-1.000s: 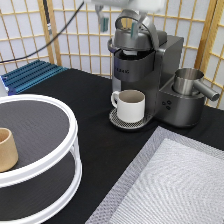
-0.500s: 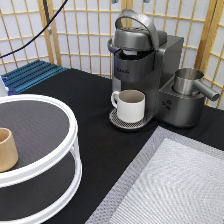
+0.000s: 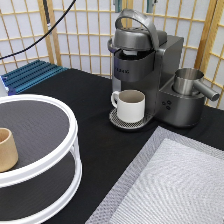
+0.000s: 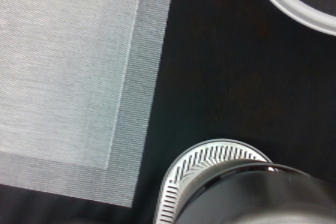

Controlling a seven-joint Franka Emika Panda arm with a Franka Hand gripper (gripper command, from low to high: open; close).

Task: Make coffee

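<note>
At the exterior view's top edge, the jaws, fully open; pod unseen; mug (image 3: 131, 105) under coffee machine (image 3: 145, 70).

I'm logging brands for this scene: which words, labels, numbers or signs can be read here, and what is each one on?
Faint pale lettering on the front of the dark grey single-serve coffee machine, above the cream-white handled mug: too blurred to read.
Small marks on the machine's lower right panel: unreadable.
Nothing else carries text.
Only the gripper's fingertips are in the exterior view.

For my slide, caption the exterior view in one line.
Cream mug waits on the open coffee maker's drip tray; tan cup on the white turntable; gripper mostly out of view.
</note>
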